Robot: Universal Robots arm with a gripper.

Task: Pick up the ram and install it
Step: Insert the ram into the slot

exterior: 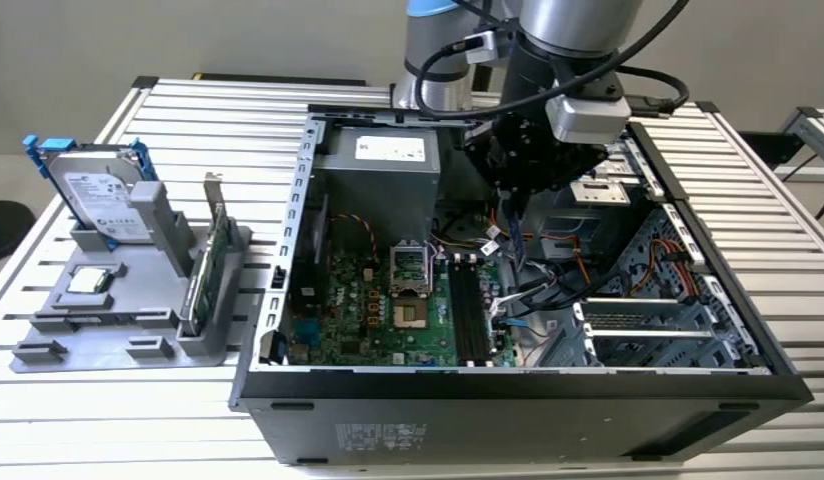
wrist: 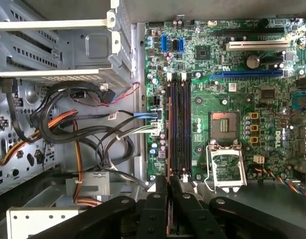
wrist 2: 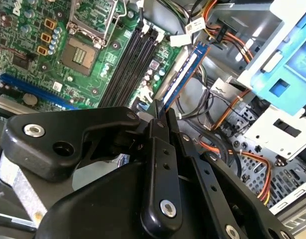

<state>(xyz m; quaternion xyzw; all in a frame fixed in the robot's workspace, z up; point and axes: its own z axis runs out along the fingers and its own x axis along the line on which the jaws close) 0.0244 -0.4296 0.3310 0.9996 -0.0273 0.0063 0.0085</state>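
The claw is closed on the ram, pinching one end of the slim blue stick between its black fingers. In the second wrist view the ram shows edge-on. Its long axis runs straight out from the fingertips, roughly parallel to the black memory slots, and its free end points toward a bundle of orange and black cables. The stick hangs in the air just beside the edge of the green motherboard, over the cable area and not in any slot.

In the first wrist view the closed claw sits just off one end of the memory slots, which lie beside the open processor socket.

In the exterior view the arm stands over the open computer case, and the claw is inside the case's upper part, above the motherboard. The case rests on a slatted metal worktop. To the exterior view's left, a grey holder carries a silver hard drive in blue rails and an upright green card.
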